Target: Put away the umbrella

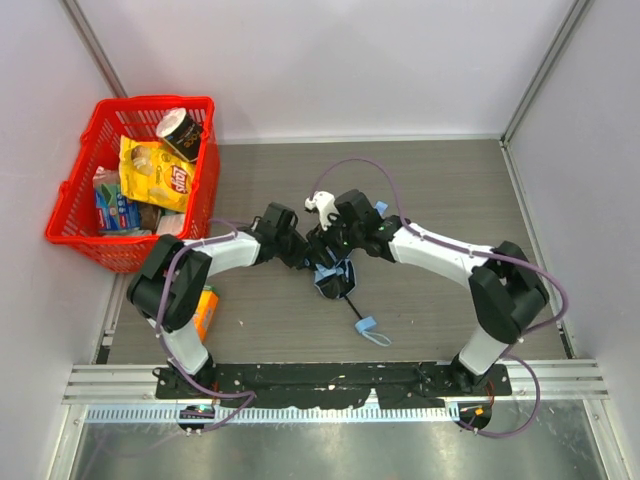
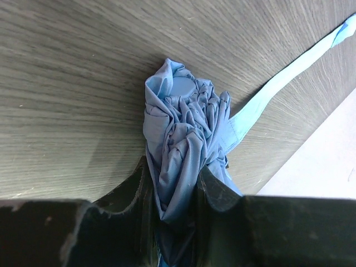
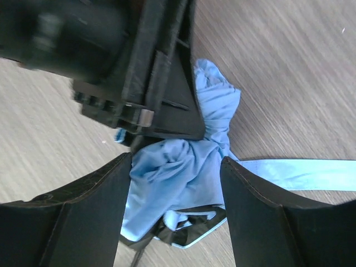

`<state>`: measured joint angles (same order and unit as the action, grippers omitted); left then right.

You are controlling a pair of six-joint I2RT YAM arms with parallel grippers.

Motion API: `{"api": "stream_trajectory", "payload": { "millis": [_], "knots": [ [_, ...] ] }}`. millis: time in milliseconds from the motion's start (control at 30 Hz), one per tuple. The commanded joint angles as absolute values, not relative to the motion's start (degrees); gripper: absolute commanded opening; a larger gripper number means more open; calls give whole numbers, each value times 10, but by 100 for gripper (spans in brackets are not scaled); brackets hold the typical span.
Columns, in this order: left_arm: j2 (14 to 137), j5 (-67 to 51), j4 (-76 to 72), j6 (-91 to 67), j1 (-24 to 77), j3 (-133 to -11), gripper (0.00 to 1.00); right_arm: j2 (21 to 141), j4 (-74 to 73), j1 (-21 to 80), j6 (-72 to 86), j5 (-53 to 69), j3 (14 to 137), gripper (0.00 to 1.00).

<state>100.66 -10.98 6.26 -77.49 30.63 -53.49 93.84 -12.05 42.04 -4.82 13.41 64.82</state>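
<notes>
The umbrella point(image 1: 334, 279) lies bunched on the wooden table between both arms; it is light blue cloth with a thin black shaft point(image 1: 352, 309) and a blue strap loop point(image 1: 371, 330) pointing toward the near edge. In the left wrist view my left gripper point(image 2: 172, 167) is shut on a fold of the umbrella point(image 2: 183, 111), and a pale blue closing band point(image 2: 289, 72) trails off to the right. My right gripper point(image 3: 177, 167) stands open, its fingers point(image 3: 105, 194) straddling the crumpled umbrella point(image 3: 172, 172) just below the left gripper's black body point(image 3: 139, 67).
A red basket point(image 1: 155, 102) stands at the back left and holds a yellow chip bag point(image 1: 155, 170), a dark can point(image 1: 181, 133) and other packets. An orange box point(image 1: 207, 311) lies beside the left arm. Pale walls close in the table on three sides.
</notes>
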Motion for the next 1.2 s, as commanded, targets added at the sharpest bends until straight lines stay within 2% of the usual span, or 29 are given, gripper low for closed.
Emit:
{"api": "stream_trajectory", "payload": {
  "millis": [0,467,600,733,800,833,867,900,933,1000,1033,1167],
  "knots": [
    [1000,-107,163,-767,305,-519,0,969,-115,428,-108,109,663,69],
    [1019,-134,195,-813,297,-536,0,1016,-9,539,-97,-86,571,69],
    [1011,-141,207,-816,296,-537,0,1056,-15,579,-126,-250,580,69],
    [1007,-156,211,-822,296,-532,0,1099,-19,595,-151,-334,593,66],
    [1003,-154,216,-818,296,-532,0,1118,-28,596,-146,-351,602,59],
    [1000,-151,220,-818,296,-531,0,1125,-30,595,-144,-356,605,52],
    [998,-150,221,-820,296,-530,0,1128,-30,597,-142,-365,606,40],
    [998,-150,222,-819,296,-530,0,1133,-32,597,-142,-370,606,34],
    [996,-150,225,-819,296,-530,0,1137,-32,597,-139,-373,606,22],
    [992,-149,226,-819,296,-530,0,1140,-29,597,-128,-363,601,7],
    [990,-146,222,-818,296,-528,0,1141,-28,597,-118,-353,599,2],
    [962,-124,173,-805,295,-515,0,1135,-4,594,-84,-303,575,1]
  ]
}}
